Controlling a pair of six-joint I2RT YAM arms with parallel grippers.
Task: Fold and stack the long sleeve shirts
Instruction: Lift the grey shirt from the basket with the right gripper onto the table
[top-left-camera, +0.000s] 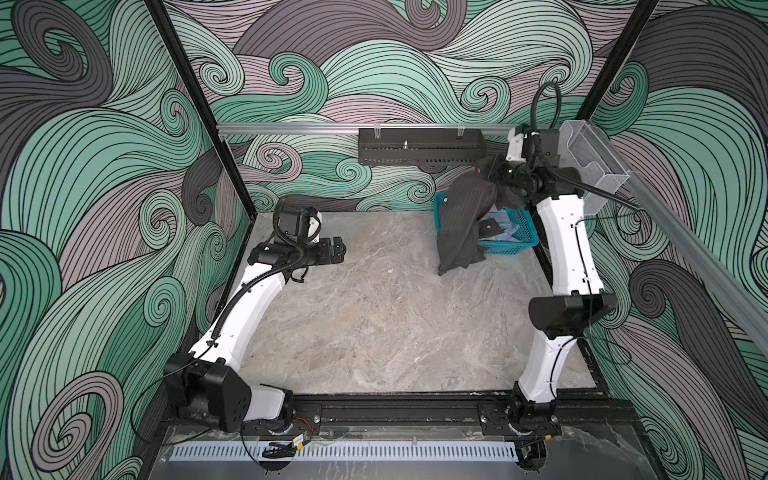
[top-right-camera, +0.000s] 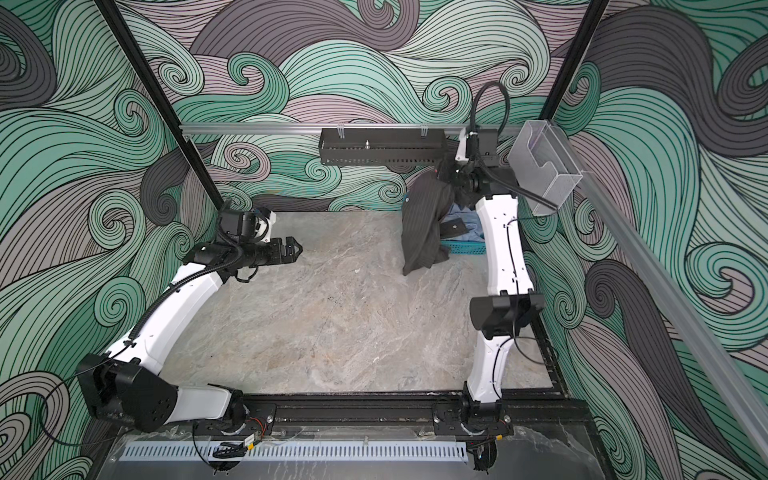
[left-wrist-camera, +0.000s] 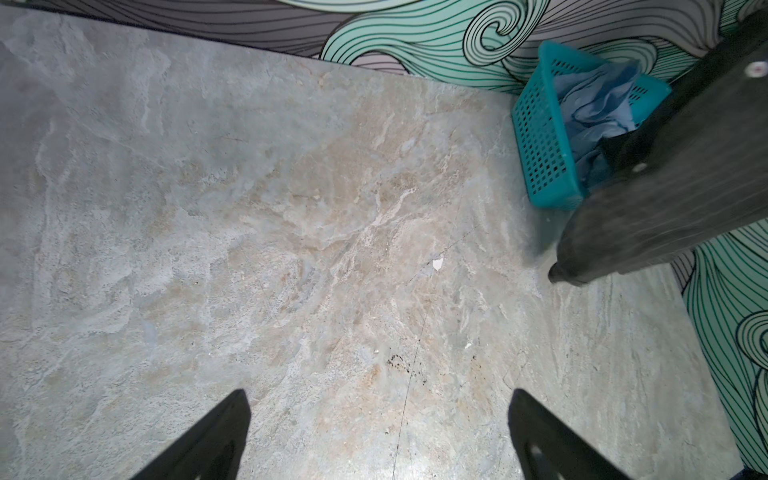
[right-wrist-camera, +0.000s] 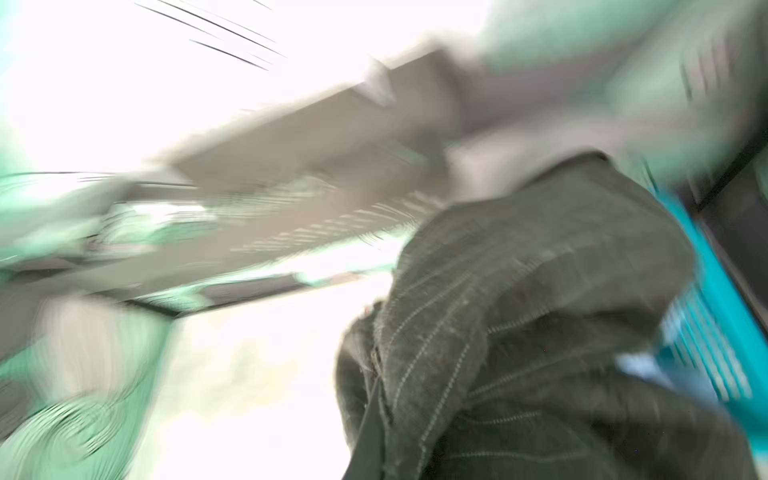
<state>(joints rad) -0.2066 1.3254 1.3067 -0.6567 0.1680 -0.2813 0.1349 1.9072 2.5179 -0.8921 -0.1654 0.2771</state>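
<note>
Right pincer (top-left-camera: 493, 173) clenched on hanging charcoal shirt (top-left-camera: 461, 224); left pincer (top-left-camera: 338, 250) released

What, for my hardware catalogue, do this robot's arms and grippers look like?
The left arm and right arm have curved white shells between black joint housings. Black corrugated conduit feeds each wrist. The left gripper has flat, black, pointed fingers with small holes. The right gripper is black too; its fingers are hidden.
</note>
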